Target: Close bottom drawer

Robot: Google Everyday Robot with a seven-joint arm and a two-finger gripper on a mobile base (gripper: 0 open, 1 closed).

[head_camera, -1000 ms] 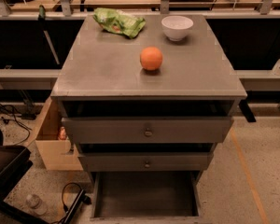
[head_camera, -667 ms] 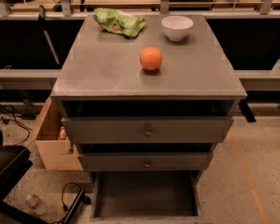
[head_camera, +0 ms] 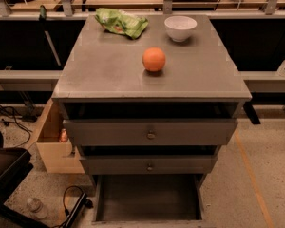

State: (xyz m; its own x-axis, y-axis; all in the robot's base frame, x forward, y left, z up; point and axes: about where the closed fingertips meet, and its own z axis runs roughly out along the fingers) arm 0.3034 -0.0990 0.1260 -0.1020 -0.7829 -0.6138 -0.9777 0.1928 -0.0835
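Three grey drawers face me in a stack, and the one I'm after, the bottom drawer (head_camera: 147, 197), is pulled well out. Its deep plain tray lies open to view, and its low front sits right at the lower edge of the shot. My tool is out of frame altogether, so I cannot tell whether it is open or closed, and I can't place anything against it; I'll set things against each other instead. Right above that open tray comes the middle drawer (head_camera: 149, 166), small round knob at centre, with a dark gap showing over its front. Over that is the top drawer (head_camera: 150, 133), wider and taller in the face, knob in the middle, again with a dark strip between it and the cabinet top. Up on the grey surface (head_camera: 104, 75) an orange (head_camera: 154, 59) sits alone near the middle. Behind it and off to one side stands a white bowl (head_camera: 180, 27), upright and well apart from the fruit. A crumpled green bag (head_camera: 121, 23) lies at the far edge on the other side, clear of the bowl. Down beside the cabinet, on the bag's side, a light brown open box (head_camera: 52, 148) is tucked against the drawers. Near it on the speckled floor (head_camera: 270, 156) I see a black cable (head_camera: 72, 201) curling and a small clear bottle (head_camera: 36, 207) lying down. An orange line (head_camera: 251, 175) runs along the floor on the bowl's side.
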